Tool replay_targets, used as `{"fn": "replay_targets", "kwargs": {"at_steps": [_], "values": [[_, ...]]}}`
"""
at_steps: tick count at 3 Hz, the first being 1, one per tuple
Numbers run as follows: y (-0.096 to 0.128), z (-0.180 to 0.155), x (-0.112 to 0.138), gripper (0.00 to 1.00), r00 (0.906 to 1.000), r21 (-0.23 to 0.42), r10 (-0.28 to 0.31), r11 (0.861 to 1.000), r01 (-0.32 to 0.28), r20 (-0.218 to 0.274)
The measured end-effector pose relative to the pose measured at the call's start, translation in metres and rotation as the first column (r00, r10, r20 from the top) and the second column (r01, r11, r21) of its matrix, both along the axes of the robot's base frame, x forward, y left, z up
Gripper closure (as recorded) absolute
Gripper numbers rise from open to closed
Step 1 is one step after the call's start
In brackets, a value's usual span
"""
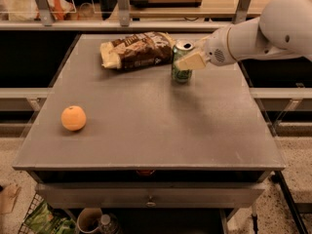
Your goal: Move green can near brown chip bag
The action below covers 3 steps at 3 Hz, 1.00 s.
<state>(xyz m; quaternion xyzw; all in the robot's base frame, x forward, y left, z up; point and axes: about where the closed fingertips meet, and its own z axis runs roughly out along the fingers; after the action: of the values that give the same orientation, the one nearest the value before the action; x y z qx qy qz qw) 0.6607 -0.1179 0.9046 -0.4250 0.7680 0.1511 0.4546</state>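
Observation:
The green can (180, 74) stands upright at the back of the grey table (156, 130), right beside the right end of the brown chip bag (136, 50). The bag lies flat with its pale ends and white lettering showing. My gripper (184, 60) comes in from the right on the white arm (253, 33) and is shut on the can's upper half. One cream finger (192, 61) crosses the can's front; the other finger is hidden behind the can.
An orange (73, 118) sits on the table's left side. A railing and shelves with bags run behind the table's back edge. A drawer front is under the near edge, and a basket with cups stands on the floor below.

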Motion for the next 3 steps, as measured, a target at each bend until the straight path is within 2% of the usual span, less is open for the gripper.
{"fn": "replay_targets", "kwargs": {"at_steps": [1,2,3], "values": [[0.009,0.005,0.029,1.0,0.9987,-0.005,0.001,1.0,-0.001,0.051],[0.019,0.0,0.05,1.0,0.9983,-0.009,0.021,1.0,-0.02,0.054],[0.027,-0.012,0.063,1.0,0.9993,0.008,0.038,0.999,-0.038,0.0]]}}
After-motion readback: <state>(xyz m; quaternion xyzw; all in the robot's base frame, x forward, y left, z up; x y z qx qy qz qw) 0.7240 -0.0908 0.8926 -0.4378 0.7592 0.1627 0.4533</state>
